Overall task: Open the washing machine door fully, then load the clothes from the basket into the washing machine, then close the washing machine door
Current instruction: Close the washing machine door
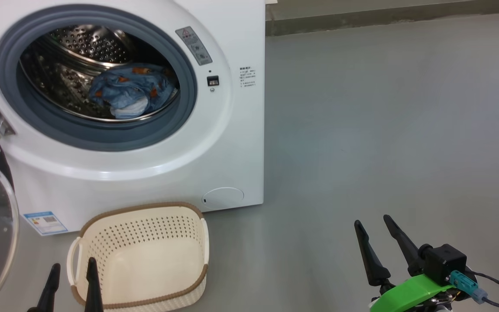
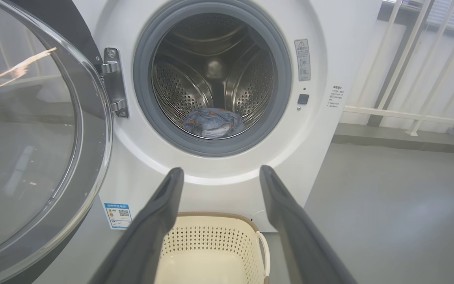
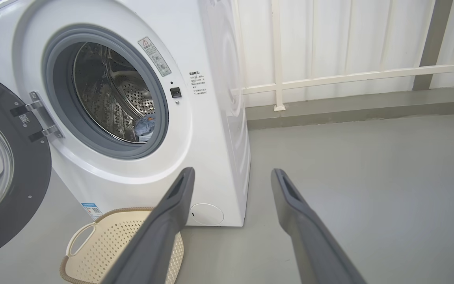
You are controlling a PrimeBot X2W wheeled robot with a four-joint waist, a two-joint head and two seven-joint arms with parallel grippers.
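Head view: my left gripper (image 1: 72,262), lower left, and right gripper (image 1: 371,220), lower right, both stand spread. Left wrist view: the clothes (image 2: 213,123) lie inside the washing machine (image 2: 140,177), centre frame (the basket (image 2: 211,240) sits below, between my fingers). Right wrist view: the washing machine door (image 3: 34,185) hangs open, left edge.
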